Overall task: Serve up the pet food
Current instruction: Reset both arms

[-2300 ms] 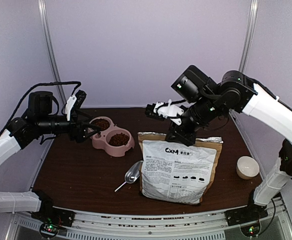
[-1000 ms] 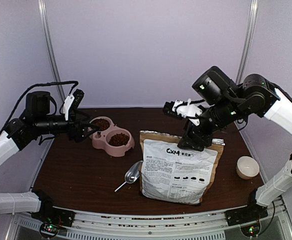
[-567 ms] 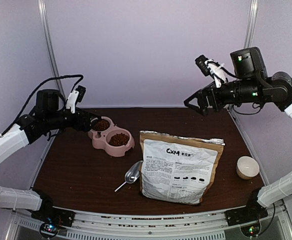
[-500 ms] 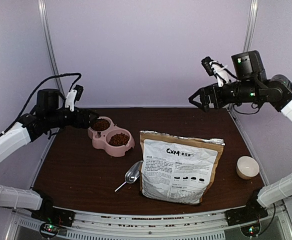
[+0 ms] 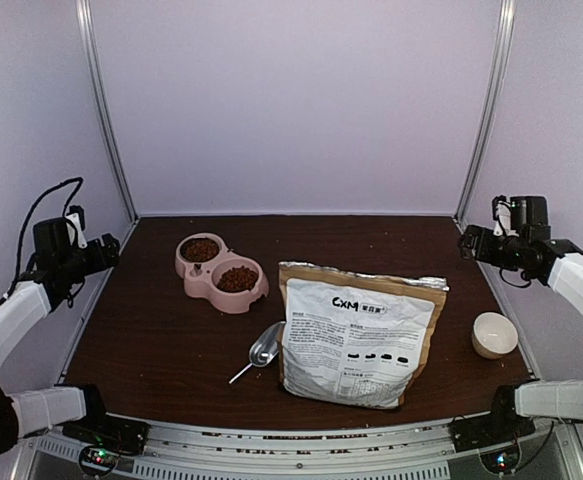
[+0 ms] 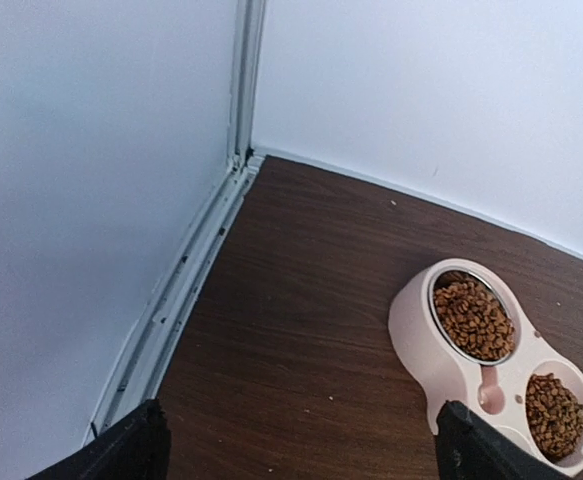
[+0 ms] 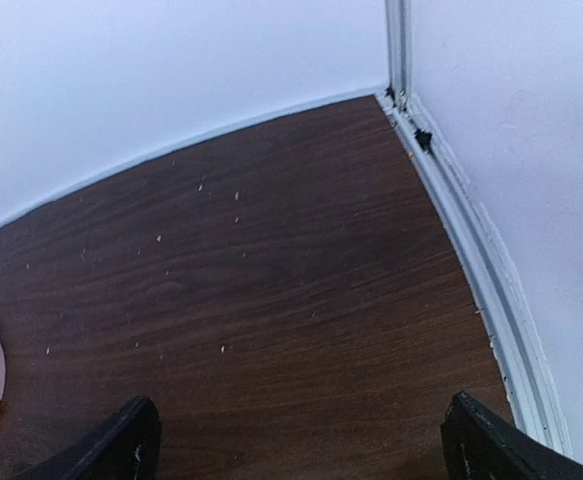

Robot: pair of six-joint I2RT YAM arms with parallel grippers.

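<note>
On the dark brown wooden desk (image 5: 151,340), a large white-grey foil bag (image 5: 356,335) is lying flat near a pink double-basin plastic feeder (image 5: 206,282), the feeder's long axis running far-left to near-right. My left end effector (image 6: 301,450), released and empty, is hovering nearer, with the feeder to its right; my right end effector (image 7: 306,445) is gaping too. Reddish-brown kibble pellets (image 6: 474,320) are filling both basins, showing in my left wrist view, not my right.

Kibble (image 5: 237,279) red-brn; feeder (image 5: 214,296) pink; bag (image 5: 356,340) wht/grey.

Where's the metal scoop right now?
In the top view, the metal scoop lies on the table beside the left edge of the food bag, nearer the arms than the pink feeder.
</note>
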